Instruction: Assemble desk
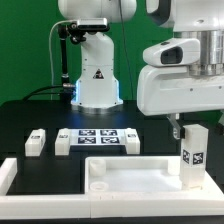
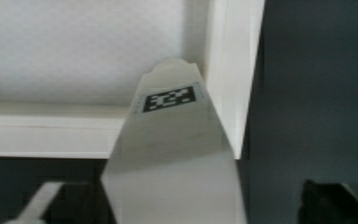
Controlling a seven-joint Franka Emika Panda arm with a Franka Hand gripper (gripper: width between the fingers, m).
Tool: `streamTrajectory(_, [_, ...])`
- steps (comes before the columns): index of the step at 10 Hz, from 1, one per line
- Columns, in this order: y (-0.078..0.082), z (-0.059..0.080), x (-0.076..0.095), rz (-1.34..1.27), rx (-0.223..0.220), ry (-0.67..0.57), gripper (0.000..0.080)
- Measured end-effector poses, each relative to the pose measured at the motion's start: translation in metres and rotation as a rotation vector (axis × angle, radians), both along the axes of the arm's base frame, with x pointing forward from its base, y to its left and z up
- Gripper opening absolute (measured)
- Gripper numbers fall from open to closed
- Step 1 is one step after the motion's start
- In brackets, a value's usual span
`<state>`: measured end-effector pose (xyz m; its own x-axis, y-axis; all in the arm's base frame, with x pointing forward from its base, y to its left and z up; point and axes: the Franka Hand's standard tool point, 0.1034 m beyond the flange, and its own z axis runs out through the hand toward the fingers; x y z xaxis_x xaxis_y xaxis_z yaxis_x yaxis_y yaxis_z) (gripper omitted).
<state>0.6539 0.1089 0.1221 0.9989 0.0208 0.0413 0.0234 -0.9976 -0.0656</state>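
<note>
Leg (image 1: 193,160) upright between gripper (image 1: 191,132) fingers, not yet clamped, tabletop (image 1: 120,163) 3 o'clock corner; light, rigid, slick; grip flat sides.

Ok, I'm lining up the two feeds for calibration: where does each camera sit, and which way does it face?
Exterior view: opposite the robot base, facing it across the tabletop; shows the arm and tool.
Wrist view: on the wrist, looking down along the leg onto the tabletop's rim; of the robot, at most finger edges.
Shared: leg and tabletop.
</note>
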Motion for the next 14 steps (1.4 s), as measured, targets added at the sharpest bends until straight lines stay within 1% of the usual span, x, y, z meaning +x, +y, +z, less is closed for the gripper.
streamTrajectory(1, [0.000,0.000,0.000,-0.062,0.004,0.004,0.0398])
streamTrajectory(2, [-0.001,0.000,0.000,-0.155,0.009,0.011,0.0291])
streamTrajectory(4, [-0.003,-0.001,0.001,-0.314,0.015,0.021,0.0291])
streamTrajectory(5, [-0.004,-0.001,0.001,-0.467,0.025,0.032,0.0291])
streamTrajectory(7, [-0.007,-0.001,0.001,-0.797,0.061,0.057,0.0291])
streamTrajectory(10, [-0.011,-0.001,0.001,-1.166,0.142,0.124,0.0294])
streamTrajectory(11, [-0.010,-0.002,0.001,-1.287,0.157,0.143,0.0294])
streamTrajectory(12, [-0.009,-0.002,0.000,-1.340,0.159,0.146,0.0294])
streamTrajectory(14, [-0.009,-0.001,0.000,-1.304,0.156,0.142,0.0294])
